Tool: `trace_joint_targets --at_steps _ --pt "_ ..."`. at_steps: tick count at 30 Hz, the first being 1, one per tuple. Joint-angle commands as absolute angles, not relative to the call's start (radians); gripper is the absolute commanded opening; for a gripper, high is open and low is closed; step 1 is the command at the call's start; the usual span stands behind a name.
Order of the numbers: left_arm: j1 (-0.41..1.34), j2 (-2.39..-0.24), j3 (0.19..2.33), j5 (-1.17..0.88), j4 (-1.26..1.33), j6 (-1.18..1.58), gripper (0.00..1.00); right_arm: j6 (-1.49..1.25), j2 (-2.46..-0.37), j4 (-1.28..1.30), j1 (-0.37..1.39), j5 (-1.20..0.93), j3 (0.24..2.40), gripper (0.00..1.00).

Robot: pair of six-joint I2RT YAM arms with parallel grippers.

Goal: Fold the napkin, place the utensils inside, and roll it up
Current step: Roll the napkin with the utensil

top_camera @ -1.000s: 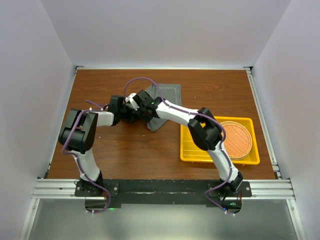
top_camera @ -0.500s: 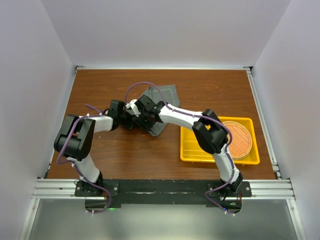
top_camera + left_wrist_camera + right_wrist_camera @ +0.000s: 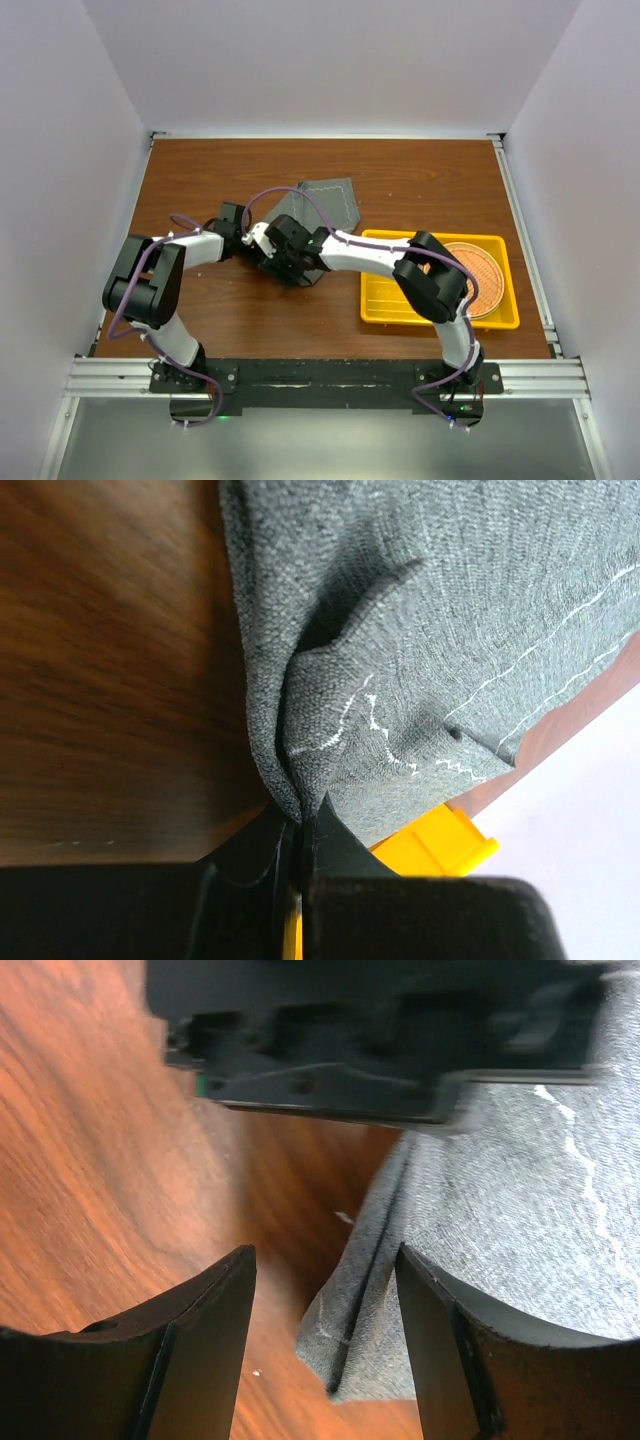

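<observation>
Bench (image 3: 430, 180): brown wood grain, carrying all items.

Right arm (image 3: 365, 252): rises from its base at the near right, elbow bent high over the yellow tray, forearm stretched leftward and low toward bench centre.

Left arm (image 3: 185, 250): rises from the near-left base, elbow folded out to the left, forearm angled right toward centre. The two wrists meet close together.

Napkin (image 3: 325, 200): dark grey, pale stitch line along its edges. Lies on the bench just behind the wrists, left of the tray. Far part flat; near edge gathered and drawn toward the end effectors.

Yellow tray (image 3: 385, 300): near right of the bench, under the right elbow.

Woven mat (image 3: 480, 280): round, orange-brown, in the tray's right half.

Left end effector (image 3: 297, 825): jaws closed tight, pinching a bunched fold of the napkin (image 3: 450, 610); cloth puckers up from the pinch point.

Right end effector (image 3: 322, 1260): jaws standing apart, gripping nothing. A folded corner of the napkin (image 3: 520, 1220) lies on the wood beyond the gap, nearer the right-hand finger. The left end effector's dark body is just beyond.
</observation>
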State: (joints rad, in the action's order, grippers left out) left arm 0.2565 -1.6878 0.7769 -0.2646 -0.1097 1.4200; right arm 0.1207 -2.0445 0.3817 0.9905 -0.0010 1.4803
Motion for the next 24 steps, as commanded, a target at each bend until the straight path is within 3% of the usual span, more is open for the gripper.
trace_joint_targets --at_steps 1,8,20,23,24 --pt "0.259 -1.672 0.770 -0.267 -0.224 1.439 0.00 0.141 -2.040 0.292 1.028 0.139 1.456 0.61" --pt "0.259 -1.677 0.767 -0.278 -0.239 1.430 0.00 0.186 -2.026 0.189 1.072 0.360 1.379 0.61" --pt "0.256 -1.683 0.778 -0.288 -0.252 1.428 0.00 0.227 -2.106 0.189 1.072 0.463 1.422 0.61" --pt "0.253 -1.678 0.776 -0.285 -0.253 1.420 0.00 0.216 -2.114 0.193 1.072 0.446 1.420 0.54" --pt "0.247 -1.675 0.772 -0.285 -0.255 1.416 0.00 0.207 -2.120 0.201 1.072 0.425 1.424 0.43"
